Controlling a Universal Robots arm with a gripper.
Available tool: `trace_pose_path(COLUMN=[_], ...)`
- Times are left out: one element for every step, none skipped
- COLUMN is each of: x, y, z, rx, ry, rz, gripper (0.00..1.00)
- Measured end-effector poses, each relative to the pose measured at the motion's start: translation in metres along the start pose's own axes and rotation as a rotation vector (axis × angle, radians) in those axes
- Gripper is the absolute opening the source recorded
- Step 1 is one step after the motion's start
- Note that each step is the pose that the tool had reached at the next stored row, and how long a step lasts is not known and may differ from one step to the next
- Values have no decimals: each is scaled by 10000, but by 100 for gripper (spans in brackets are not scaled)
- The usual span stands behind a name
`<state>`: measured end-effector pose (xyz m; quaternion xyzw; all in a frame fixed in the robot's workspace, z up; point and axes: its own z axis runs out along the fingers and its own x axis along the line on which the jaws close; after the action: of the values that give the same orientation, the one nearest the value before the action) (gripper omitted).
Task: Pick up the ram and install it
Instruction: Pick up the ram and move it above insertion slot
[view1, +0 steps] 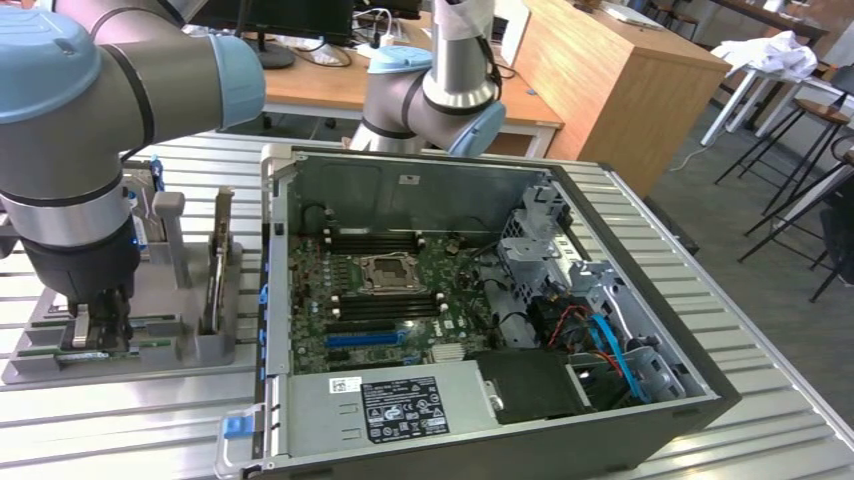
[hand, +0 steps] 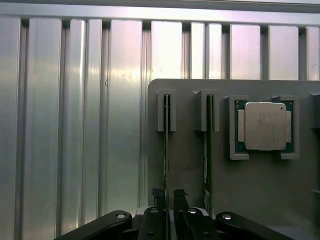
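Exterior view: arm bent low over a grey holder tray (view1: 200, 345) at the exterior view's left, on the slatted metal table (view1: 120, 420). Gripper (view1: 104, 330) is down in the tray, right over the ram (view1: 150, 346), a green strip standing on edge in its slot. Open computer case (view1: 694, 395) sits beside the tray toward the exterior view's right, with the motherboard (view1: 387, 290) exposed and a labelled power supply (view1: 400, 405) at the near end. Ram not yet in the case. Wrist view: gripper (hand: 169, 200) seen from above, fingers (hand: 159, 197) partly spread and straddling the ram (hand: 166, 145), which stands edge-on in a notched slot of the holder tray (hand: 185, 100). A dark gap shows between the stick and one finger, so not pinched. A second stick (hand: 209, 150) stands in the neighbouring slot, just beside the first. Square silver processor (hand: 263, 126) lies flat in its own pocket beyond that. Ribbed table (hand: 100, 125) alongside the tray.
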<state>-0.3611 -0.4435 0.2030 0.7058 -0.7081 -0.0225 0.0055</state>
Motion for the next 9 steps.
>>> trace_pose_path(x=[0, 0, 0, 0, 0, 0, 0, 0, 0], y=[0, 0, 0, 0, 0, 0, 0, 0, 0], z=[1, 2, 1, 1, 1, 1, 2, 2, 2], rx=[1, 2, 2, 2, 1, 0, 0, 1, 0], ry=[0, -1, -1, -1, -1, 0, 0, 1, 1], rz=[0, 0, 0, 0, -5, -15, -27, -41, -52], gripper=[21, 21, 21, 21, 21, 21, 21, 21, 21])
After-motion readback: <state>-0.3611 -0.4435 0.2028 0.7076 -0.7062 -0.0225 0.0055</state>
